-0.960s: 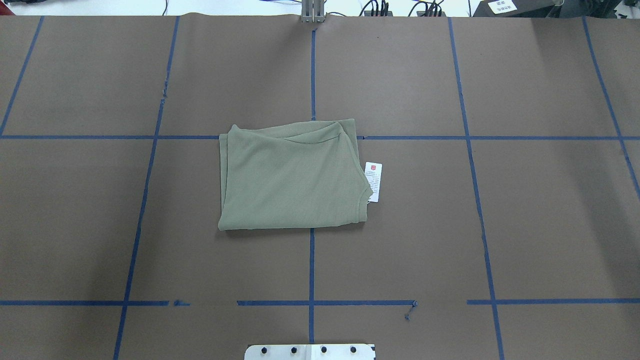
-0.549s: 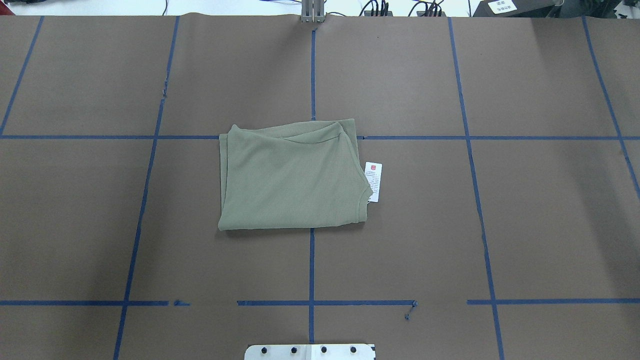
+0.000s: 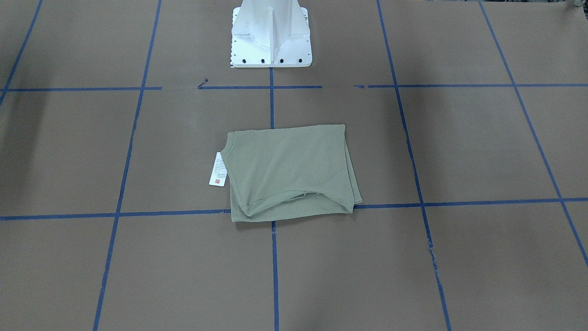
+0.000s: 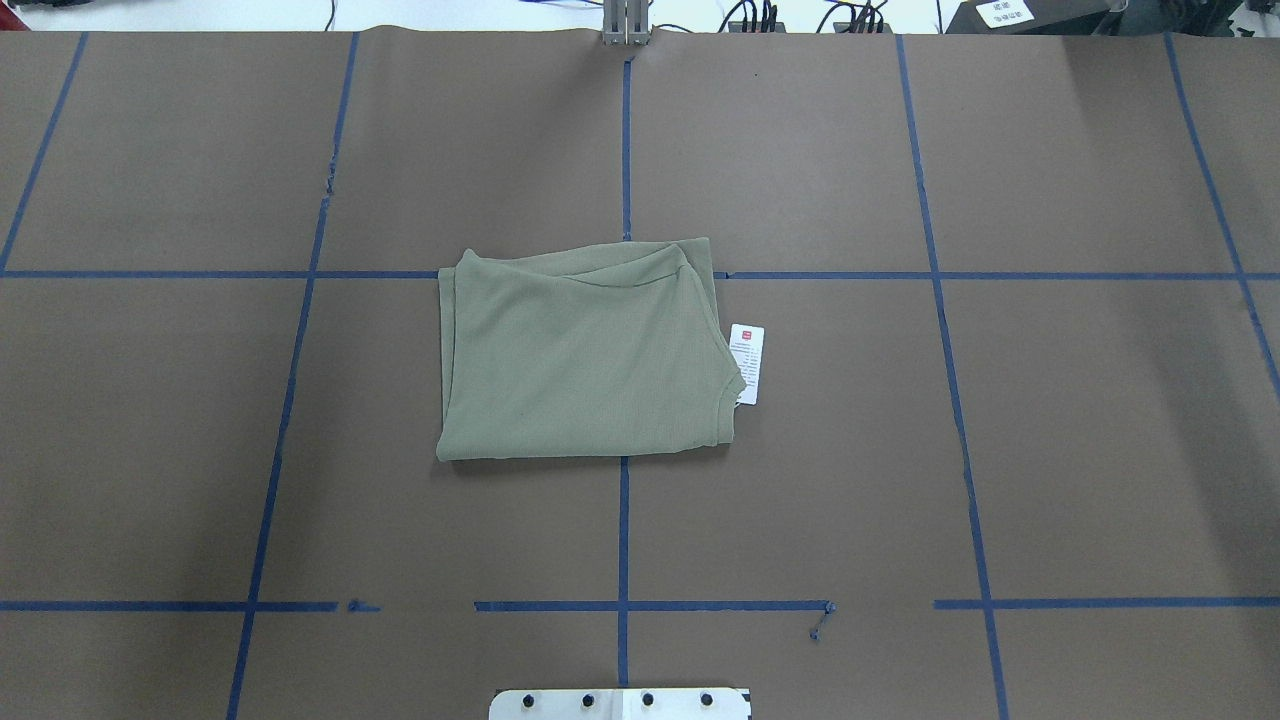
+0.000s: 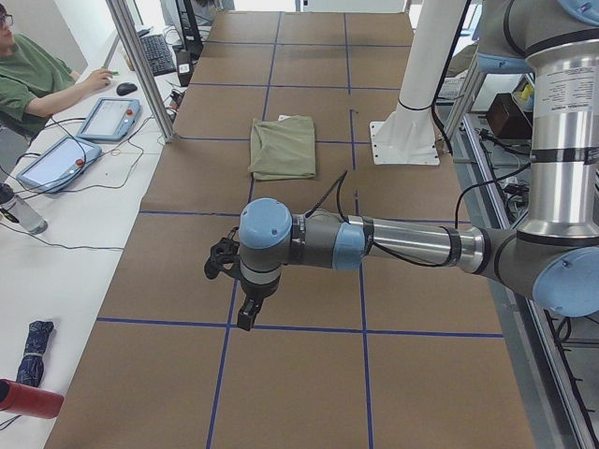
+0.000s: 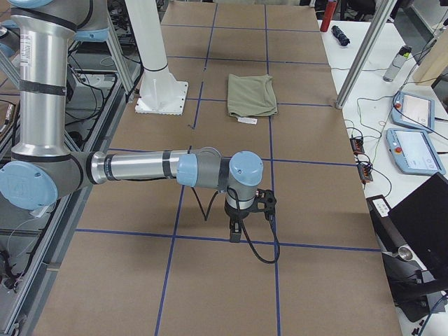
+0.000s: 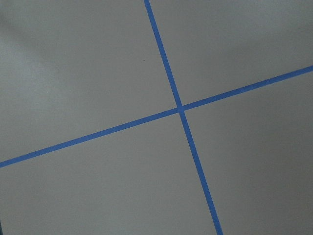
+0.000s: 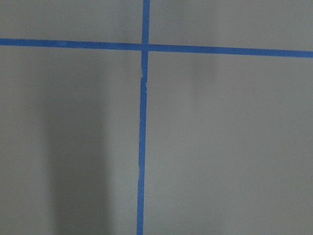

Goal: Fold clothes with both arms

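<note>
The olive-green shirt (image 4: 585, 355) lies folded into a flat rectangle at the middle of the brown table, and it also shows in the front-facing view (image 3: 289, 170). Its white hang tag (image 4: 747, 362) pokes out at one side. Neither arm is near it. In the left side view, my left gripper (image 5: 245, 313) hangs over bare table, far from the shirt (image 5: 284, 147). In the right side view, my right gripper (image 6: 236, 231) hangs over bare table too. I cannot tell whether either is open or shut. Both wrist views show only table and blue tape.
The white pedestal base (image 3: 271, 37) stands at the robot's edge of the table. A seated person (image 5: 33, 75) and control tablets (image 5: 110, 117) are at a side table past the far edge. A metal post (image 6: 364, 49) stands there too.
</note>
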You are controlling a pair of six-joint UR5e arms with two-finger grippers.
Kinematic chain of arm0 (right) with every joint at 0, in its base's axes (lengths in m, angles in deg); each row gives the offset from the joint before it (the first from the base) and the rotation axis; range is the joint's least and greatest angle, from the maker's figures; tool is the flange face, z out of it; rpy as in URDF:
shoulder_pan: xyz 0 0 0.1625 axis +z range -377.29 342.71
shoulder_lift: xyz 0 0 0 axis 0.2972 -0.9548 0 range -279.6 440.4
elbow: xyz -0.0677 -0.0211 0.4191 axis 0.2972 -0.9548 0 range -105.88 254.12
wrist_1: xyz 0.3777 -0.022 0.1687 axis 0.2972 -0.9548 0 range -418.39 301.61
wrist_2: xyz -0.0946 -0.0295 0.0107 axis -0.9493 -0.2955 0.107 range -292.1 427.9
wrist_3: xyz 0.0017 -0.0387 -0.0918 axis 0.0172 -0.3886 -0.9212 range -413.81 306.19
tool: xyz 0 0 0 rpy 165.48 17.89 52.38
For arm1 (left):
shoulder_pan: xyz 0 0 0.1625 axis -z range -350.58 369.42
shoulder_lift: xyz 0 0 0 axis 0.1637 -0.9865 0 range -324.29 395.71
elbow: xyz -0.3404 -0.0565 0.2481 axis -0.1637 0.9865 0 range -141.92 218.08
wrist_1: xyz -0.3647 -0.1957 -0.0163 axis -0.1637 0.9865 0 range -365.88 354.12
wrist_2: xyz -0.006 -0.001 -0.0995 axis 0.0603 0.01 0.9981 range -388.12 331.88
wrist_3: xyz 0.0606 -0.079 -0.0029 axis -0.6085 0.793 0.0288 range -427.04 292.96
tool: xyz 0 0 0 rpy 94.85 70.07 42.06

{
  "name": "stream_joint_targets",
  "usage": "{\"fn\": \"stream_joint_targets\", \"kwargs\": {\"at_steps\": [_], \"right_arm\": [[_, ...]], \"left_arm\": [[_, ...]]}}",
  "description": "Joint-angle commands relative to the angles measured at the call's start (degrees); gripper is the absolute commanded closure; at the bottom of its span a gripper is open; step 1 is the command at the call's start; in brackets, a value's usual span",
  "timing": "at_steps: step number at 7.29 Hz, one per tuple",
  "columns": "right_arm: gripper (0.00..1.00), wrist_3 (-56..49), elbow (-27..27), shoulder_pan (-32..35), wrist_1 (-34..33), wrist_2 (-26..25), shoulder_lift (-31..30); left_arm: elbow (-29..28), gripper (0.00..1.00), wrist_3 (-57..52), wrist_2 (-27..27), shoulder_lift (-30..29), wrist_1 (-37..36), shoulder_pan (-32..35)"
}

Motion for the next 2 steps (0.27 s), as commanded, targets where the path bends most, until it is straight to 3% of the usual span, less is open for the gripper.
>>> {"fn": "stream_joint_targets", "kwargs": {"at_steps": [1,2], "right_arm": [[0.0,0.0,0.0,0.0,0.0,-0.1,0.0],[0.0,-0.1,0.0,0.0,0.1,-0.1,0.0]], "left_arm": [[0.0,0.0,0.0,0.0,0.0,0.0,0.0],[0.0,0.0,0.0,-0.1,0.0,0.1,0.0]]}}
